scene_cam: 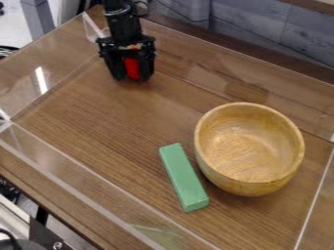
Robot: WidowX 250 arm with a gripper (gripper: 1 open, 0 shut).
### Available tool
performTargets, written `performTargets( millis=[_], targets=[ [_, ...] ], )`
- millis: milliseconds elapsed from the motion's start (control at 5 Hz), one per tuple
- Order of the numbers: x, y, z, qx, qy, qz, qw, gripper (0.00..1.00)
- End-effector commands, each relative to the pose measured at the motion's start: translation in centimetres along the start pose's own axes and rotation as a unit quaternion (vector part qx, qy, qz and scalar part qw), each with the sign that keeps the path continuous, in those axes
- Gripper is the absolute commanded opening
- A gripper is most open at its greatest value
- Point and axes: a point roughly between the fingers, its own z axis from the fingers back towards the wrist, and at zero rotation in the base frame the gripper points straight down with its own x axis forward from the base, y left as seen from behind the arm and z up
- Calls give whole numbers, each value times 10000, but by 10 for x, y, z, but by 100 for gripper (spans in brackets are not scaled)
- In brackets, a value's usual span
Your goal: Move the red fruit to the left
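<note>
We record: end effector (129, 66), pointing down at the table's (104, 127) far left, fingers spread either side of the red fruit (129, 68) between them, grip unclear. Near right: wooden bowl (249, 147); green block (183, 176) beside it.

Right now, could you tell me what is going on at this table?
A robot arm has its gripper pointing down over a small red fruit near the far left corner of the wooden table. The fruit sits between the gripper's fingers, which look spread around it rather than clamped, so it appears to rest on the table. A wooden bowl and a green block lie apart, nearer the front right.
</note>
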Motion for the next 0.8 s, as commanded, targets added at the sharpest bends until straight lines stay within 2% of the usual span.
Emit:
performTargets(
  millis=[0,600],
  targets=[
    [7,3,21,7,-250,26,9997,100],
    [-2,19,49,57,-366,315,9988,100]
  ],
)
